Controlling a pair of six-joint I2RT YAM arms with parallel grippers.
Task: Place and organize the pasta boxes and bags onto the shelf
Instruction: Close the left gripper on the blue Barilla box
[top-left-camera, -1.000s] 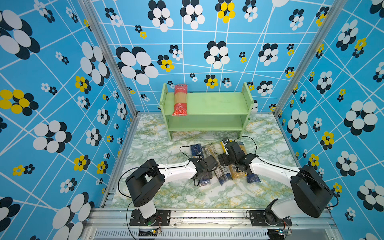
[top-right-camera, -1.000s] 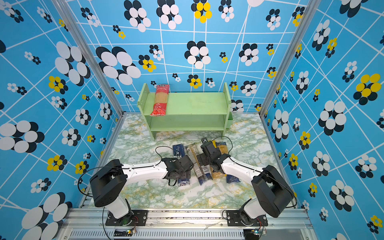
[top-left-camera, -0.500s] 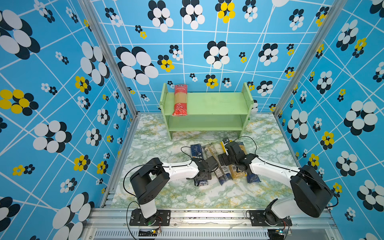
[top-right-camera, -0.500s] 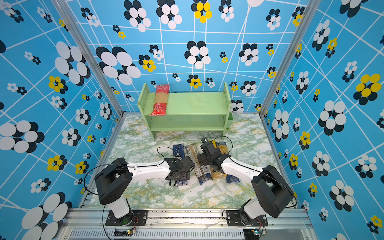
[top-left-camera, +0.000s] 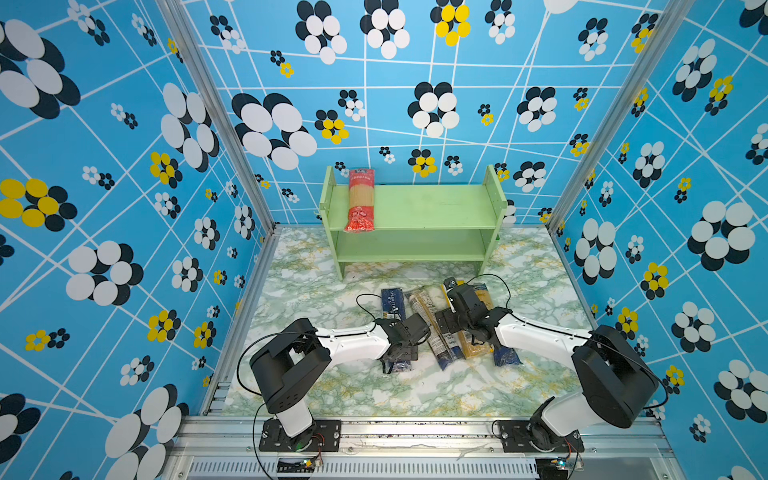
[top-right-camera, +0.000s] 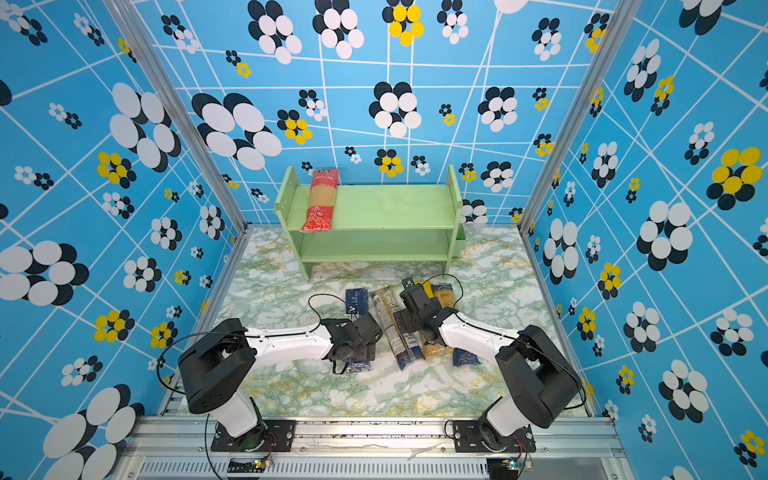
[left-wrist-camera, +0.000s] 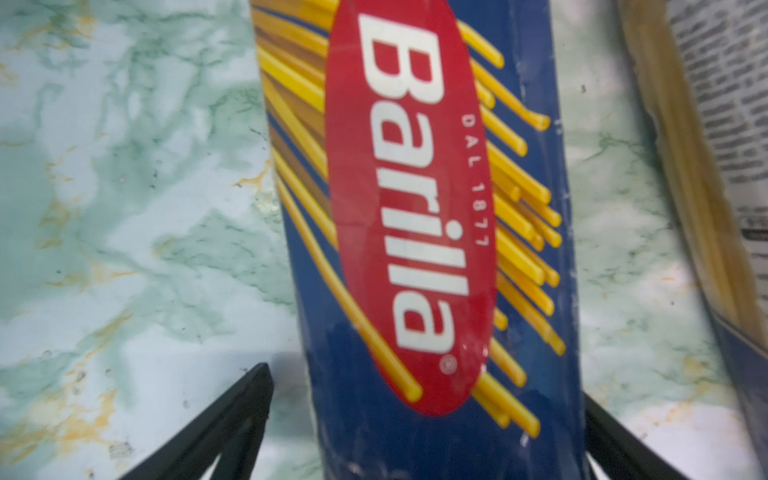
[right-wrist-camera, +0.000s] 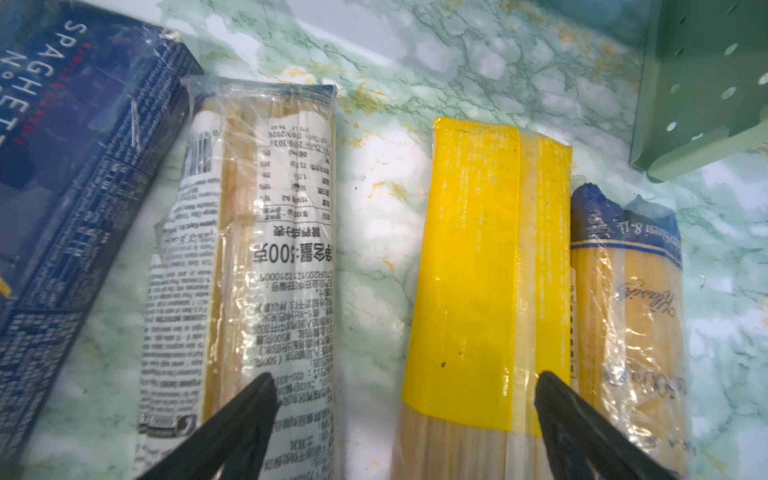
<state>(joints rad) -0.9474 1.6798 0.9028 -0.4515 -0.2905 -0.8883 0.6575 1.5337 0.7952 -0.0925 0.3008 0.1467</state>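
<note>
left wrist: left gripper (left-wrist-camera: 424, 384) straddles barilla box (left-wrist-camera: 415, 199).

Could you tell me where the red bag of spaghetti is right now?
In both top views the red bag lies on the top tier of the shelf, at its left end beside the side panel.

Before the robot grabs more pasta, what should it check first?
1. The left pincer is open: ok.
2. It straddles the Barilla box: ok.
3. The right pincer is open: ok.
4. The right pincer frames one pack only: not ok; it overlaps the white-label bag and the yellow-topped bag.
5. The shelf has room: ok; only the red bag lies on its top tier.
</note>
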